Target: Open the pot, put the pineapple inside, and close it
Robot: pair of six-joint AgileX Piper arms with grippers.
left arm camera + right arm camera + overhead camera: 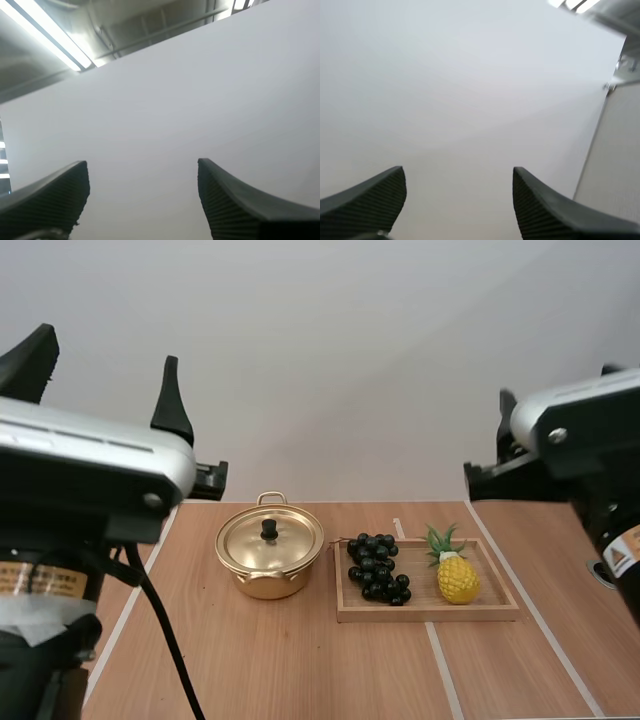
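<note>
A gold pot (268,562) stands on the wooden table with its lid (270,538) on, black knob upward. To its right a yellow pineapple (457,577) lies in a wooden tray (430,615), at the tray's right end. My left gripper (100,370) is raised high at the near left, fingers pointing up, far from the pot. In the left wrist view this gripper (142,200) is open with nothing between its ribbed fingers (55,197). My right gripper (556,390) is raised at the near right. The right wrist view shows that gripper (459,200) open and empty too.
A bunch of dark grapes (378,567) lies in the tray's left half, beside the pineapple. Pale tape lines run across the table (300,670). A white wall stands behind the table.
</note>
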